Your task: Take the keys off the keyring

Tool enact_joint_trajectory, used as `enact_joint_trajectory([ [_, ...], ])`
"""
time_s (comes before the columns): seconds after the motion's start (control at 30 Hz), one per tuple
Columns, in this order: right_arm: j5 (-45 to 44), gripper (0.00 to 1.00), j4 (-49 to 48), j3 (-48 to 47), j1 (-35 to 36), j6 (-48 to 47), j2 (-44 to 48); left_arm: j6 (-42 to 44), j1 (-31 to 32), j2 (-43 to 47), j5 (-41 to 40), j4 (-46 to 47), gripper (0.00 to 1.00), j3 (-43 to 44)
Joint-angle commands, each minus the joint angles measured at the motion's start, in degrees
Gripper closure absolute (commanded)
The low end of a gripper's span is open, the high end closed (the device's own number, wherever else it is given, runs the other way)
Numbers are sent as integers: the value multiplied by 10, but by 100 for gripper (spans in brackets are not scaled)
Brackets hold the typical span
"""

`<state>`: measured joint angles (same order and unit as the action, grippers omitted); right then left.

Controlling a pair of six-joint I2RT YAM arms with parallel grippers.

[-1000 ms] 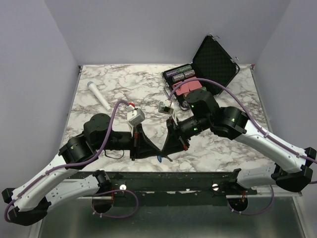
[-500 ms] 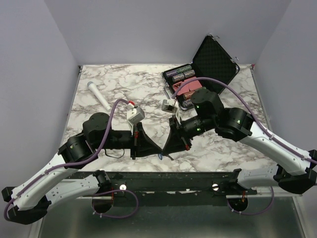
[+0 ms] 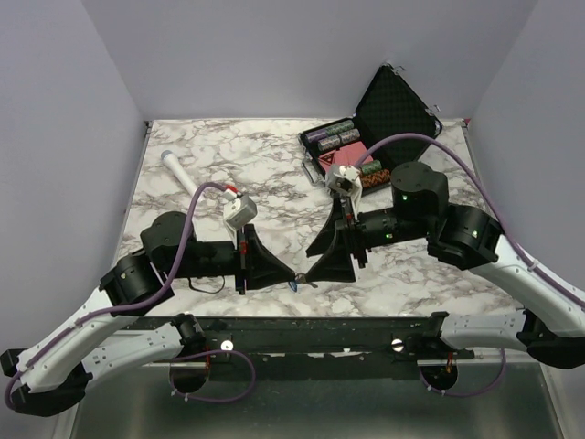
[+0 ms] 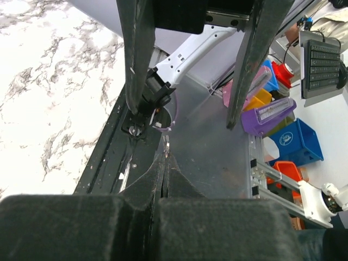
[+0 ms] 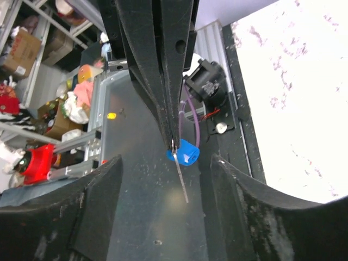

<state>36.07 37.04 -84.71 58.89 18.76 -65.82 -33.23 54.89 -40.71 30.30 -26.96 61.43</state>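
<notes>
My left gripper (image 3: 292, 277) is shut, its black fingertips (image 5: 173, 142) pinching the keyring at the near table edge. The keyring's bright-blue tag (image 5: 185, 153) sticks out beside those tips, also a blue speck (image 3: 294, 286) in the top view. A thin silvery key (image 5: 181, 176) hangs from the pinch point; only a metal sliver (image 4: 167, 147) shows in the left wrist view. My right gripper (image 5: 166, 163) is open, its fingers (image 5: 103, 201) apart on either side of the key and touching nothing. It faces the left gripper (image 4: 165, 159) tip to tip.
A white microphone (image 3: 183, 179) lies at the back left of the marble table (image 3: 265, 165). An open black case (image 3: 393, 110) with small items stands at the back right. A black rail (image 3: 302, 326) runs along the near edge.
My right gripper has opened and risen a little. My left gripper closed fully and holds its place.
</notes>
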Motion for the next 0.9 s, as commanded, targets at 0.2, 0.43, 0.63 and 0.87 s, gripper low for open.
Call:
enact_joint_trajectory([
  [0.2, -143, 16, -107, 50, 3, 62, 75, -31, 3, 35, -46, 37, 100, 23],
  [0.43, -129, 23, -202, 122, 3, 132, 97, -62, 2, 53, -73, 89, 100, 10],
  [0.63, -87, 31, -259, 134, 3, 158, 79, -72, 3, 51, -89, 105, 100, 6],
  [0.87, -71, 36, -289, 133, 3, 165, 73, -80, 3, 52, -108, 113, 100, -3],
])
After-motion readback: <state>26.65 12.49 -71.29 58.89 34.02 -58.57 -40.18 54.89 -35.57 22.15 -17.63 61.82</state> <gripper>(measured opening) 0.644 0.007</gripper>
